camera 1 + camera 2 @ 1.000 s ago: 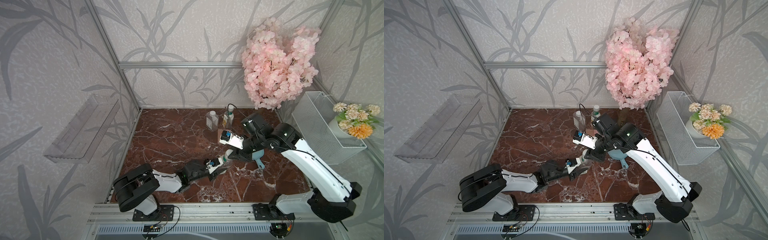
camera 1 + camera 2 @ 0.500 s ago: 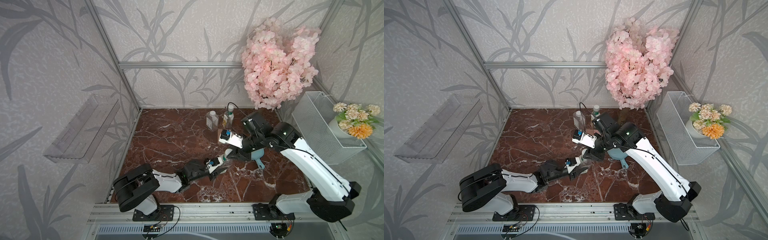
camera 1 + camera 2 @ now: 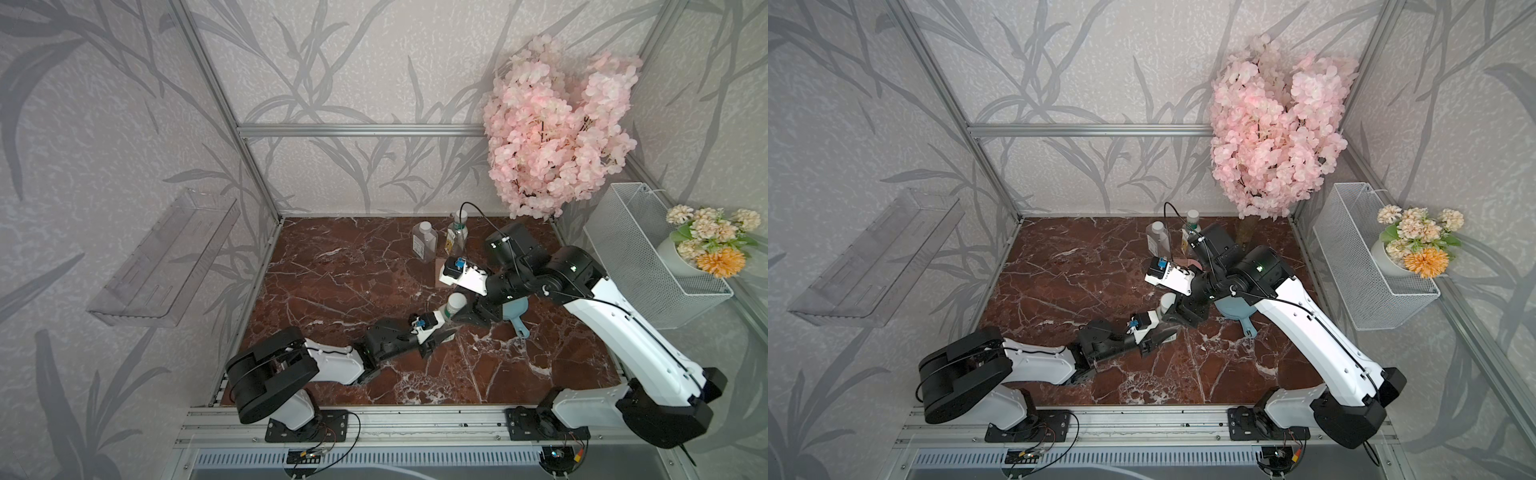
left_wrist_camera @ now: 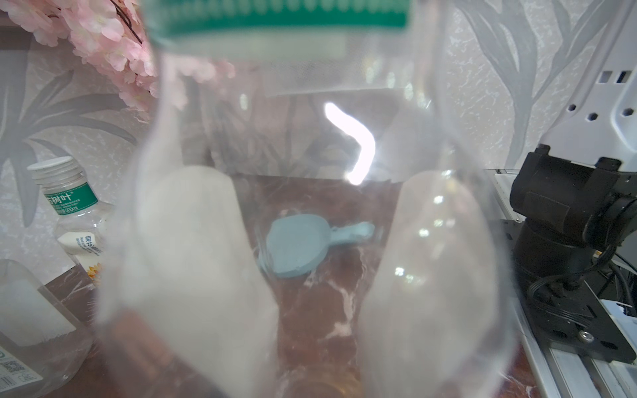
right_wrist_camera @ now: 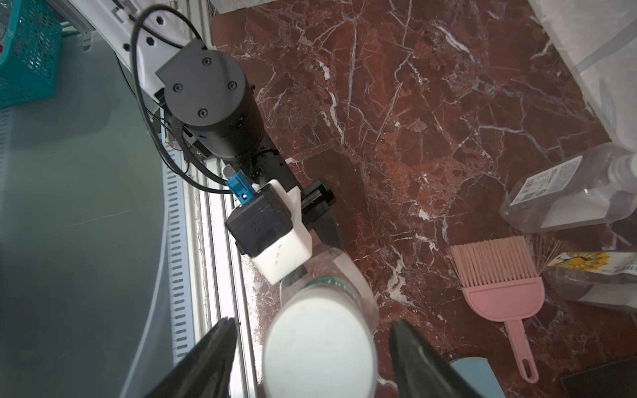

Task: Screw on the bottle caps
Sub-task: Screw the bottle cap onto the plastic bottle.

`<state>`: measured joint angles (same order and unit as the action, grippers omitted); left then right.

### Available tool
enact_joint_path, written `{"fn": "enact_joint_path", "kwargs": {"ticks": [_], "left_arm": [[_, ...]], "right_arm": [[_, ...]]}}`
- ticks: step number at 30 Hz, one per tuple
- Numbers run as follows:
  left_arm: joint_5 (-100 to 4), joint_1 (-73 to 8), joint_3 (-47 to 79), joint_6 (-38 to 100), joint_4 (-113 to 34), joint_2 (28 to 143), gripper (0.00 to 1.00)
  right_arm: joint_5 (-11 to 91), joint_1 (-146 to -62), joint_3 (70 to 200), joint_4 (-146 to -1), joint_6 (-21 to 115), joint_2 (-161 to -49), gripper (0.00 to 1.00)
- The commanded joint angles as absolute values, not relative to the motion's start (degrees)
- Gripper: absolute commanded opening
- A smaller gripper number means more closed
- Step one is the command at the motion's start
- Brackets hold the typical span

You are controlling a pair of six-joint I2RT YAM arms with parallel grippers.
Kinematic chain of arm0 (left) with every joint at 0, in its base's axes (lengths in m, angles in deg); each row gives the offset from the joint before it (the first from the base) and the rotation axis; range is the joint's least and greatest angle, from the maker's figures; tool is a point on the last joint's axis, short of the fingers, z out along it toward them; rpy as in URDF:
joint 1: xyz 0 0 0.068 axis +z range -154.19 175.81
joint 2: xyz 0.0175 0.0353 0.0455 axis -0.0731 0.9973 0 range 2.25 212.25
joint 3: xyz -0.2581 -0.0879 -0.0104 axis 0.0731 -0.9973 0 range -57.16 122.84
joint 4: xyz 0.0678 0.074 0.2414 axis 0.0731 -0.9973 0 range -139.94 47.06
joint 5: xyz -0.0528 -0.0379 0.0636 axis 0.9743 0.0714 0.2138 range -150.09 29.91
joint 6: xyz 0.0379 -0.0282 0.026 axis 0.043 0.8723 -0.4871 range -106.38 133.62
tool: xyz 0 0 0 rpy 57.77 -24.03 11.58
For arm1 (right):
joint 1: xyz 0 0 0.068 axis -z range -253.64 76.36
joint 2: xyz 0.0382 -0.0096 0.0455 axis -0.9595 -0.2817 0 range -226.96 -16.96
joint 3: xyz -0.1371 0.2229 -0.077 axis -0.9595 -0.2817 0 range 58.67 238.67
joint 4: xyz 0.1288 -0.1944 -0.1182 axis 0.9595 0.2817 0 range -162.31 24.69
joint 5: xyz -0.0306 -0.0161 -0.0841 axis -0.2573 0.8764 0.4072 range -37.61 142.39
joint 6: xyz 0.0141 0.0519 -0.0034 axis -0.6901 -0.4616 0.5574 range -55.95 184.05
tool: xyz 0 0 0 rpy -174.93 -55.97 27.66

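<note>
On the marble table (image 3: 332, 270), a round bottle (image 3: 451, 312) is held near the middle by the left gripper (image 3: 436, 332), closed tightly on its body. Its cap (image 5: 319, 344) is seated on the neck and flanked, untouched, by the wide-spread right gripper (image 5: 312, 325). A square bottle (image 3: 424, 245) and another round bottle (image 3: 456, 237), both capped, are stood at the far edge.

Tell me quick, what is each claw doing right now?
Left gripper: closed, holding the clear bottle.
Right gripper: open, jaws either side of the bottle's white cap.
</note>
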<state>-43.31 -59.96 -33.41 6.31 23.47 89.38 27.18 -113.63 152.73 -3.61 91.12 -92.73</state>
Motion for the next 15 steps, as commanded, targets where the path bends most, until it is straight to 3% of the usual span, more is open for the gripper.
{"fn": "enact_joint_path", "kwargs": {"ticks": [1,6,15], "left_arm": [[-43.1,-60.0,-31.6,7.1,25.7,89.7,0.32],[-43.1,-60.1,-31.6,7.1,25.4,89.6,0.31],[-43.0,-60.1,-31.6,7.0,24.8,89.2,0.31]], "right_arm": [[25.2,-113.0,152.2,-5.9,91.0,-90.2,0.85],[22.3,-110.4,150.2,-11.9,88.5,-86.8,0.92],[15.2,-104.2,139.6,-41.0,75.2,-79.6,0.92]]}}
